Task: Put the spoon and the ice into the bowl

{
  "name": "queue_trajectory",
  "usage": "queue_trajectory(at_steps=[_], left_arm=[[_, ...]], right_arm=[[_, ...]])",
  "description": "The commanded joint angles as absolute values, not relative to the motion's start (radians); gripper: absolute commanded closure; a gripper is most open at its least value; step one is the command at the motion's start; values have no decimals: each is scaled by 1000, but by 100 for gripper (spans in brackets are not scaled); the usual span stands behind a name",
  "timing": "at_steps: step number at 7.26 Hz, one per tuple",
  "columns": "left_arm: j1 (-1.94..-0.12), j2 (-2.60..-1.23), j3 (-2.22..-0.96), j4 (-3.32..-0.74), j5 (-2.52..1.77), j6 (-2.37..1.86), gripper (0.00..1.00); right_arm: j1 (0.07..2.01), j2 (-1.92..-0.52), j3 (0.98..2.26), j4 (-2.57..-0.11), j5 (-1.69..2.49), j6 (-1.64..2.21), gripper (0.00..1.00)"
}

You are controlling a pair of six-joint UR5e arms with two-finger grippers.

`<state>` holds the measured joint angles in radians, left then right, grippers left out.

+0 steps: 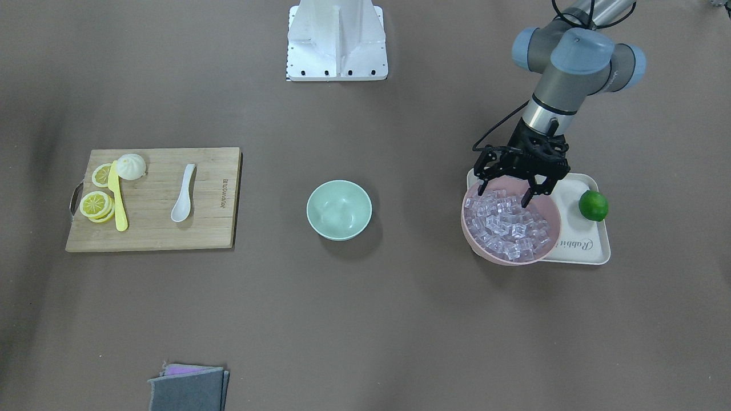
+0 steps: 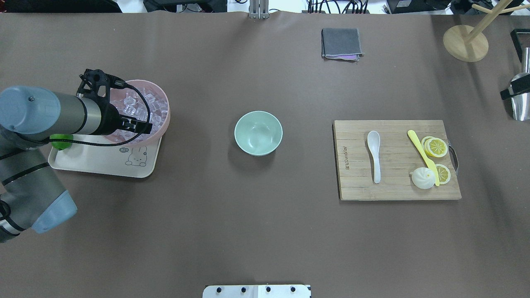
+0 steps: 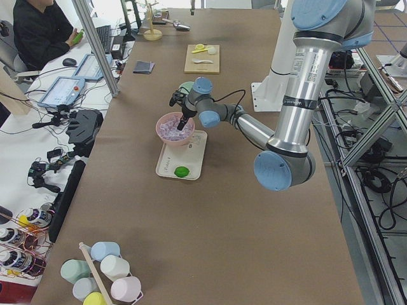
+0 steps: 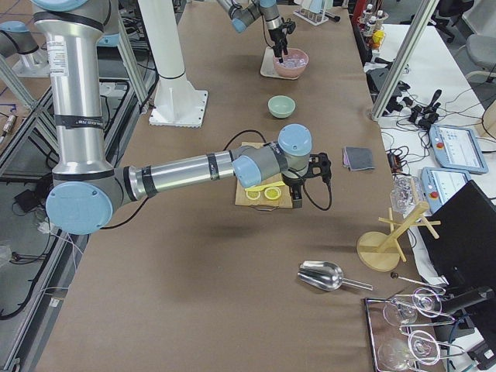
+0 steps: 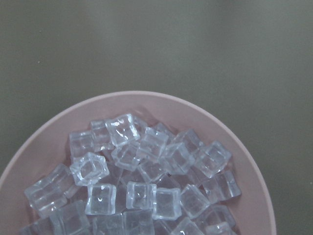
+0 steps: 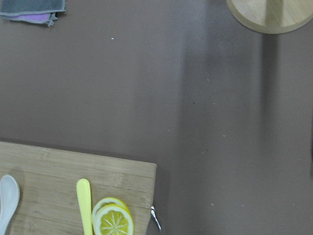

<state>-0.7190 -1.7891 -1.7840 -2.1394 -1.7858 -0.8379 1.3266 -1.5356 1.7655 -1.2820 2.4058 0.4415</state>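
Note:
The white spoon point(image 1: 183, 194) lies on the wooden cutting board point(image 1: 154, 231); it also shows in the overhead view point(image 2: 374, 155) and at the edge of the right wrist view point(image 6: 7, 197). The mint-green bowl point(image 1: 339, 209) stands empty at the table's middle point(image 2: 258, 133). Several clear ice cubes point(image 1: 508, 225) fill a pink bowl point(image 1: 472, 237), close up in the left wrist view point(image 5: 142, 176). My left gripper point(image 1: 503, 198) is open, fingertips just above the ice. My right gripper point(image 4: 310, 182) shows best in the exterior right view, above the board's end; I cannot tell its state.
The pink bowl sits on a cream tray point(image 1: 577, 251) beside a lime point(image 1: 593, 205). The board also holds a yellow knife point(image 1: 119, 200), lemon slices point(image 1: 96, 204) and a white bun point(image 1: 132, 165). A grey cloth point(image 1: 188, 388), a wooden stand point(image 2: 466, 43) and a metal scoop point(image 2: 519, 97) are near the table's edges.

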Motion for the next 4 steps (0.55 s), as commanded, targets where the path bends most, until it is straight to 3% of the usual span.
queue_trajectory(at_steps=[1, 2, 3, 4], left_arm=[[-712, -1783, -1779, -2140, -1782, -838, 33], [-712, -1779, -1776, -2141, -1787, -830, 42], [-712, -1779, -1776, -2141, -1792, -828, 43], [-713, -1779, -1776, -2140, -1798, -828, 49]], right_arm=[[1250, -1505, 1767, -1216, 2370, 615, 0], [1238, -1502, 1769, -1216, 2368, 618, 0], [1233, -1502, 1769, -1215, 2368, 626, 0], [1229, -1493, 1769, -1216, 2364, 629, 0]])
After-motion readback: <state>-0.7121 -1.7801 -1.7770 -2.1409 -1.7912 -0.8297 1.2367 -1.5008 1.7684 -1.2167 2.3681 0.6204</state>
